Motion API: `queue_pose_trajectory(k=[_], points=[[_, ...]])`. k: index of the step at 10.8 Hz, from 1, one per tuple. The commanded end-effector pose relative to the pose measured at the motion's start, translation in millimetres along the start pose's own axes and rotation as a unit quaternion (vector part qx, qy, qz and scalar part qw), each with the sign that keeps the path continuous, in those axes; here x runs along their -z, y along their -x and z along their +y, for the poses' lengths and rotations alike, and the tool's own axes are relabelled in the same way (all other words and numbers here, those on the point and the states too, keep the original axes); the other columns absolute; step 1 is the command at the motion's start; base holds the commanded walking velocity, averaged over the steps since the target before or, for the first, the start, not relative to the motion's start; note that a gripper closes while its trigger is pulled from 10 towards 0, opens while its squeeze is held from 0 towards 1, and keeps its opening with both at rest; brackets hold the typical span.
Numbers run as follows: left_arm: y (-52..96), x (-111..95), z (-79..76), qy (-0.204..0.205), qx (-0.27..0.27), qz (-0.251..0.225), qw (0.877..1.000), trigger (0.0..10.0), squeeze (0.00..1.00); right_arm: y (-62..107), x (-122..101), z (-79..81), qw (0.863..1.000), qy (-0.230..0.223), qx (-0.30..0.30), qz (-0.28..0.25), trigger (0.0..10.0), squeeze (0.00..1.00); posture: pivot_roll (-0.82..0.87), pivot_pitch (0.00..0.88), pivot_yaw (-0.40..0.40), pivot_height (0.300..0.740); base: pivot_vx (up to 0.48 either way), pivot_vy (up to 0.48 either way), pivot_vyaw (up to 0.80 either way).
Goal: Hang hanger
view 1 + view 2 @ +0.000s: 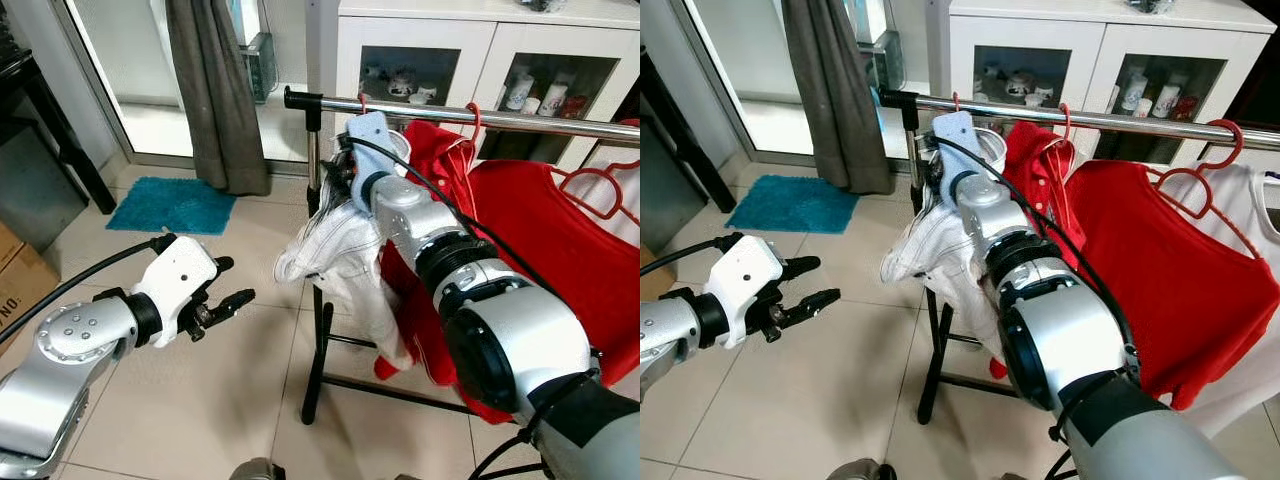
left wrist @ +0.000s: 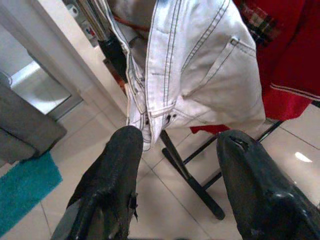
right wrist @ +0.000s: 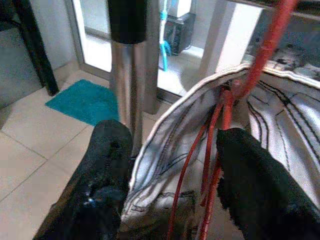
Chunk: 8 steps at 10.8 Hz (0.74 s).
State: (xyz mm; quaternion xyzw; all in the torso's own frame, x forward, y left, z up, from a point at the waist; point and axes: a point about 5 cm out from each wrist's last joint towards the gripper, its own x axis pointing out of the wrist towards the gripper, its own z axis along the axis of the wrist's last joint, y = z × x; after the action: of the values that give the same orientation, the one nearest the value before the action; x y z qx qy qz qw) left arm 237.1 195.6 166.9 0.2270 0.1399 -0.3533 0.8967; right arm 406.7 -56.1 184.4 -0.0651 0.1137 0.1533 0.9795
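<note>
Reaching up to the rail (image 1: 500, 118), the right pincer (image 3: 170, 170) has its two black fingers spread apart on either side of the red hanger (image 3: 222, 130), whose wire runs between them inside the collar of the white jacket (image 1: 335, 250); whether a finger touches the wire cannot be told. The hanger's hook (image 1: 956, 101) sits over the rail near its post, beside red shirts (image 1: 1160, 260), its lower part hidden in the jacket. The left pincer (image 1: 232, 283) hovers low above the floor (image 1: 200, 400), fingers parted and empty, pointing toward the jacket.
</note>
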Motion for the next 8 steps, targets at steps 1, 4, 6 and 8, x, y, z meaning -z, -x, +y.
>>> queue_pose_trajectory(k=[1, 4, 6, 8], points=[[6.1, 0.1, 2.4, -0.003, -0.007, 0.006, 1.0, 10.0, 0.0, 0.5, 5.3, -6.9, 1.0, -0.004, 0.018, 0.011, 0.0, 0.0, 0.1, 0.083, 0.053, 0.74, 0.0, 0.0, 0.0], [7.6, -2.4, 4.6, -0.004, -0.007, 0.01, 1.0, 10.0, 0.0, 0.8, 1.8, -12.3, 0.999, -0.027, 0.032, -0.003, 3.8, 0.0, 0.1, 0.092, 0.056, 0.74, 0.0, 0.0, 0.0], [9.2, -2.3, 4.5, -0.004, -0.011, 0.012, 1.0, 10.0, 0.0, 0.9, -7.8, -11.0, 0.998, -0.041, 0.022, -0.038, 10.0, 0.0, 0.11, 0.097, 0.054, 0.74, 0.0, 0.0, 0.0], [10.3, -2.2, 1.3, -0.001, -0.009, 0.012, 1.0, 10.0, 0.0, 1.7, -12.9, -14.4, 0.997, -0.042, 0.031, -0.06, 10.0, 1.0, 0.11, 0.107, 0.053, 0.74, 0.0, 0.0, 0.0]])
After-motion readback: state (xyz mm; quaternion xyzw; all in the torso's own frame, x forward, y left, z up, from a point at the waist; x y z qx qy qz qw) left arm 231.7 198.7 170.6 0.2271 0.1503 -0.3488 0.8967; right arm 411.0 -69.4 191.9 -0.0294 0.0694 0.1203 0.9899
